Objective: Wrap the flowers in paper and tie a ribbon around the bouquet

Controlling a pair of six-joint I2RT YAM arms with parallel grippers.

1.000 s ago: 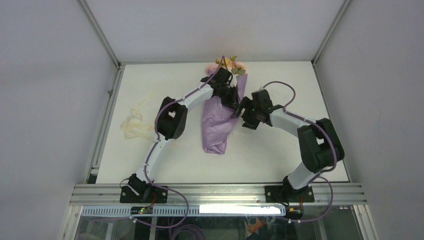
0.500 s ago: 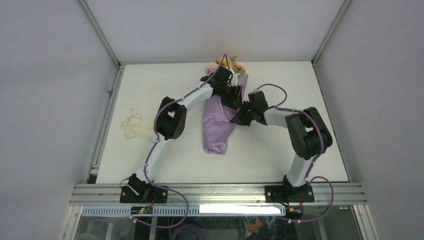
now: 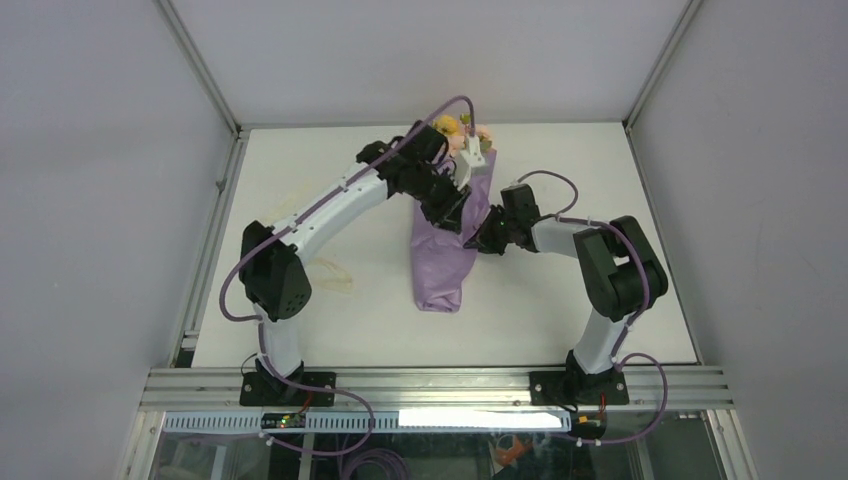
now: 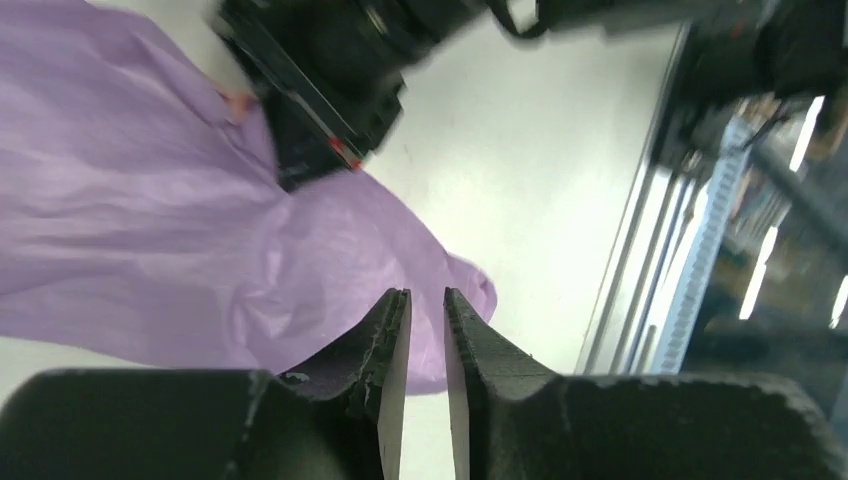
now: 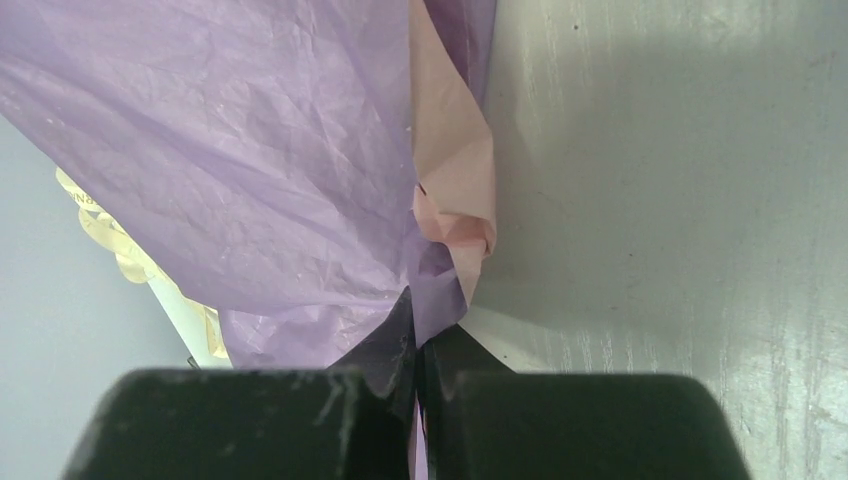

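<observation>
The bouquet lies mid-table, a cone of lilac paper (image 3: 442, 268) with yellow and pink flowers (image 3: 464, 128) sticking out at its far end. At the cone's right edge my right gripper (image 3: 479, 241) is shut on a fold of the paper (image 5: 300, 150), lilac outside and pink inside, pinched at its tips (image 5: 420, 330). My left gripper (image 3: 452, 208) hovers over the cone's upper part. Its fingers (image 4: 427, 295) are a narrow gap apart with nothing between them, and the paper (image 4: 150, 200) lies below. The cream ribbon (image 3: 332, 272) lies left of the cone, mostly under my left arm.
The table's aluminium front rail (image 3: 430, 383) runs along the near edge. Grey walls close in the back and sides. My left elbow (image 3: 272, 282) is raised high over the table's left part.
My right gripper moved in to the cone's right edge and shut on the paper. My left arm swung, its elbow rising left over the ribbon, and its jaws parted slightly.
</observation>
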